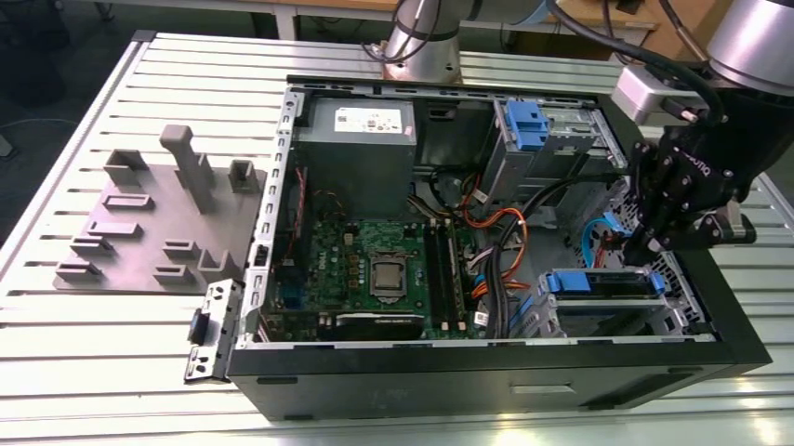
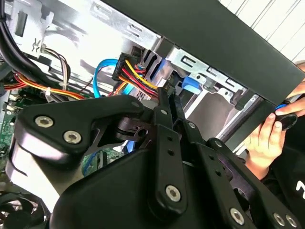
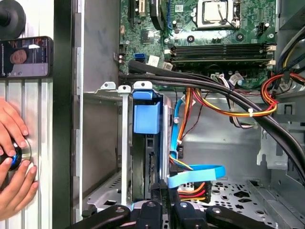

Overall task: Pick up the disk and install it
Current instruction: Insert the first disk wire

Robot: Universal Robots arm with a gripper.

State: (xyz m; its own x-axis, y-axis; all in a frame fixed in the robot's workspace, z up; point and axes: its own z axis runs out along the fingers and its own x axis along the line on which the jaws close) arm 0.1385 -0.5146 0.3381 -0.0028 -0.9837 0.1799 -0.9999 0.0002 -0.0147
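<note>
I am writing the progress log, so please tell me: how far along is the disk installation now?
Done: the disk, blue frame showing, already stands inside the drive bay of the computer case. In hand: the end effector is at the disk's edge; whether it grips is unclear. Left: full seating cannot be confirmed.
</note>
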